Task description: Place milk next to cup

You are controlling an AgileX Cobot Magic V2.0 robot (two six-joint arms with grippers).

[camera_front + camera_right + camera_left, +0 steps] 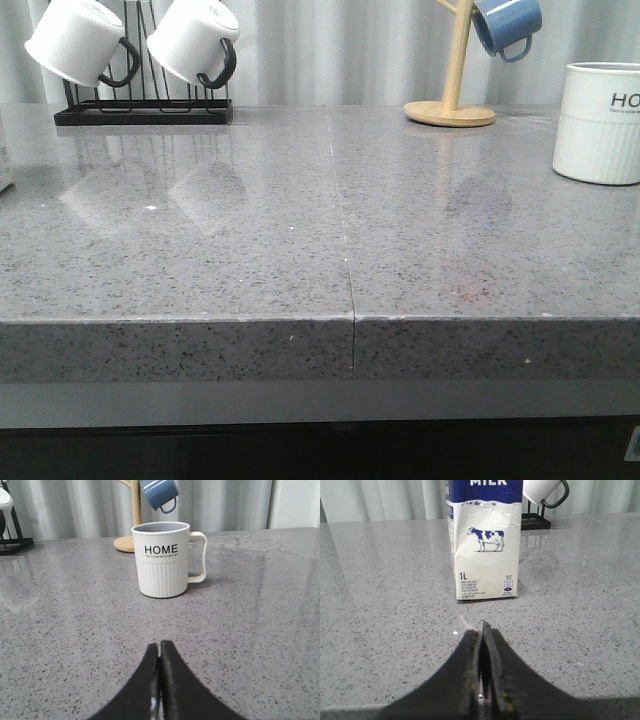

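Grey speckled stone counter [200, 260] is being shown before pale curtains, and both grippers are being held low over it with their fingers pressed together on nothing: the left gripper [482, 630] is being pointed at the milk [485, 540], the right gripper [160, 647] at the cup [162, 560]. The milk is being seen upright by the counter's left edge, near a black rack [140, 110] of white mugs [80, 40] at the far left corner, while the cup is being kept at the right edge, well apart from it, just before a wooden stand [455, 90] carrying a blue mug [508, 25].
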